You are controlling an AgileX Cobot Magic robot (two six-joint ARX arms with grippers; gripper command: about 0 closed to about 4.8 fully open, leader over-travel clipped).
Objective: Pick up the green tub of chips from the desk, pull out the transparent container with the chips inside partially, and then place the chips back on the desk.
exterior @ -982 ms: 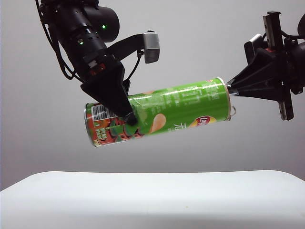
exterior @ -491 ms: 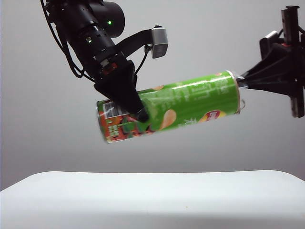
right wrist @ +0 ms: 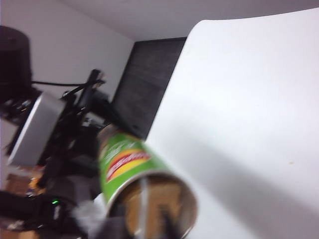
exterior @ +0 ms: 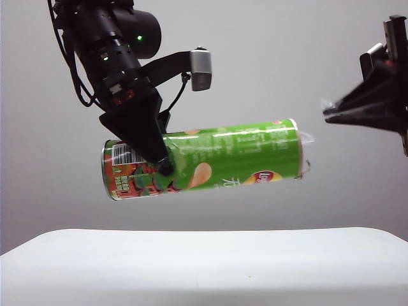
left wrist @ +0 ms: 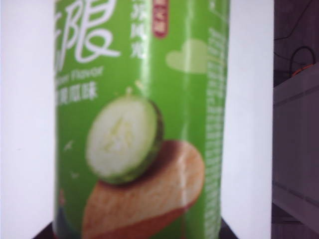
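The green tub of chips (exterior: 217, 159) hangs almost level well above the white desk (exterior: 204, 268). My left gripper (exterior: 164, 167) holds the tub near its orange-red end; in the left wrist view the tub (left wrist: 139, 114) fills the picture, with the left gripper (left wrist: 134, 234) around it. My right gripper (exterior: 326, 115) is off the tub's open right end, with a gap between them. A thin edge of the transparent container (exterior: 309, 136) pokes out there. The right wrist view looks into the tub's mouth (right wrist: 159, 199), where blurred brownish chips (right wrist: 149, 204) show; my right gripper (right wrist: 144, 231) is a dark blur.
A grey backdrop wall (exterior: 268, 51) stands behind the desk. The left arm's silver wrist camera (exterior: 201, 64) juts out above the tub. In the right wrist view a dark panel (right wrist: 144, 89) and cabling lie beyond the desk's edge.
The tub has swung back to the left, lower and more level. My right gripper was at the tub's open end; it now stands apart from it, to the right.
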